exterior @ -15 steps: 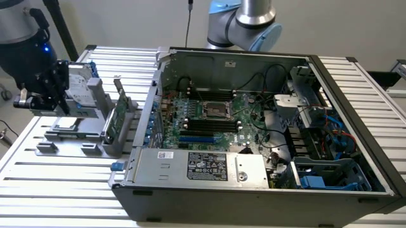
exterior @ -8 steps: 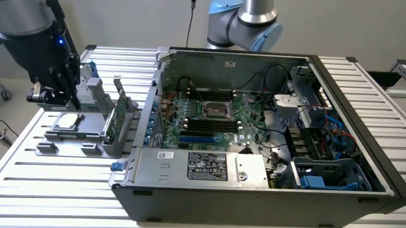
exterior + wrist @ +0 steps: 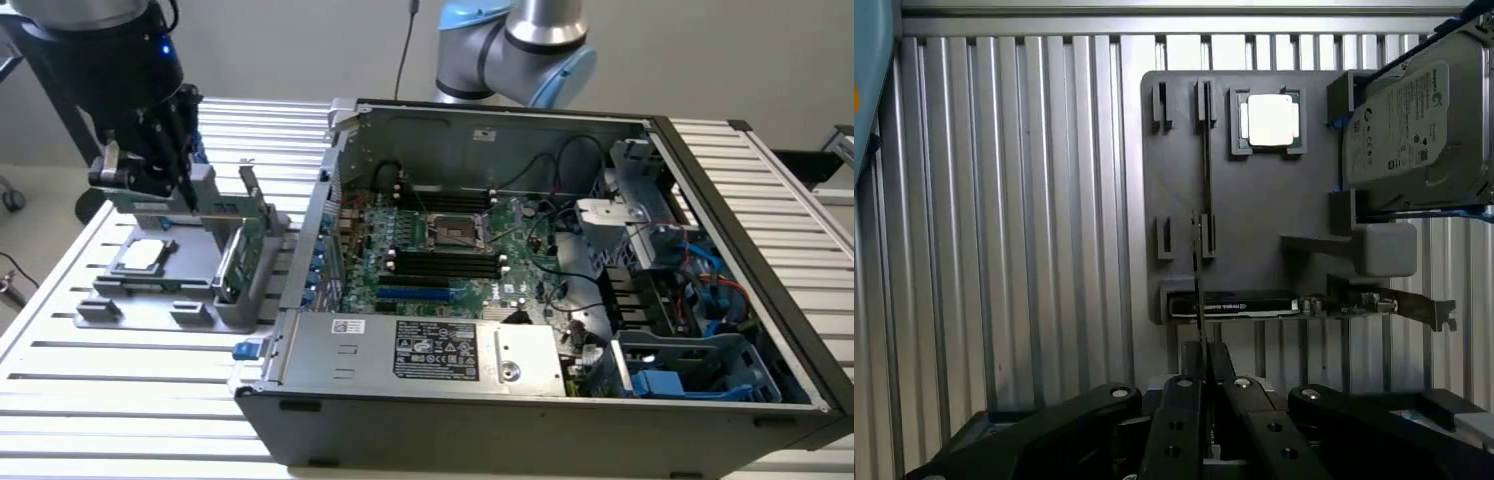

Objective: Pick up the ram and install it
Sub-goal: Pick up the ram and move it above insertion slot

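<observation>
The ram (image 3: 1201, 270) shows edge-on as a thin dark stick running out from between my fingertips, over the grey fixture plate (image 3: 1254, 225). My gripper (image 3: 1204, 390) is shut on it, with the black fingers (image 3: 1179, 425) pressed to either side. The stick lines up with one pair of holder posts on the plate; it has already left them. In the exterior view my gripper (image 3: 150, 185) hangs over the fixture (image 3: 174, 300) at the exterior view's left. It is well apart from the motherboard (image 3: 400, 225) and its black slots (image 3: 447, 262) inside the open computer case (image 3: 534, 420).
On the fixture lie a square silver processor chip (image 3: 1274, 120), a hard drive (image 3: 1414, 115) and a green card with a metal bracket (image 3: 1374, 305). The case's raised side wall (image 3: 310, 230) stands between fixture and motherboard. Cables and drive cages crowd the case's right side.
</observation>
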Robot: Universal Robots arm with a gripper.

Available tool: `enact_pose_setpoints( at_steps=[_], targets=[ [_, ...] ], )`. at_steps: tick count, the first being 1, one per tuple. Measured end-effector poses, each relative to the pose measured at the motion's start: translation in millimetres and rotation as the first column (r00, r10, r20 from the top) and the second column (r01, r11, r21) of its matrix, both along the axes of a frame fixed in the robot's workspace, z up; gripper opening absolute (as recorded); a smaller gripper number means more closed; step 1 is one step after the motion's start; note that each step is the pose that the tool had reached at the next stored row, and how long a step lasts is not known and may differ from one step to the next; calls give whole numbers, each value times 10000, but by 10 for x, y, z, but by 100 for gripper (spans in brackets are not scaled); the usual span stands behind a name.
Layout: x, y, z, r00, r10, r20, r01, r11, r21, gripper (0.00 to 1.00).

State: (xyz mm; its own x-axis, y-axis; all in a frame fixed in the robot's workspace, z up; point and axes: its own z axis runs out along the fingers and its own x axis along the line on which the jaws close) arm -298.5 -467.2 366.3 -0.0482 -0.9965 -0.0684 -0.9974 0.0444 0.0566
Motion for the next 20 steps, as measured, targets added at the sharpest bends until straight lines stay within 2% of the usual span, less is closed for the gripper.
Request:
enact_pose_setpoints(
  at_steps=[4, 8, 20],
  targets=[
    [183, 0, 121, 10000, 9, -27, -8, 10000, 38, 14],
    [365, -1, 197, 10000, 14, -54, -14, 10000, 55, 14],
    [910, 0, 211, 10000, 15, -74, -14, 9999, 117, 14]
  ],
)
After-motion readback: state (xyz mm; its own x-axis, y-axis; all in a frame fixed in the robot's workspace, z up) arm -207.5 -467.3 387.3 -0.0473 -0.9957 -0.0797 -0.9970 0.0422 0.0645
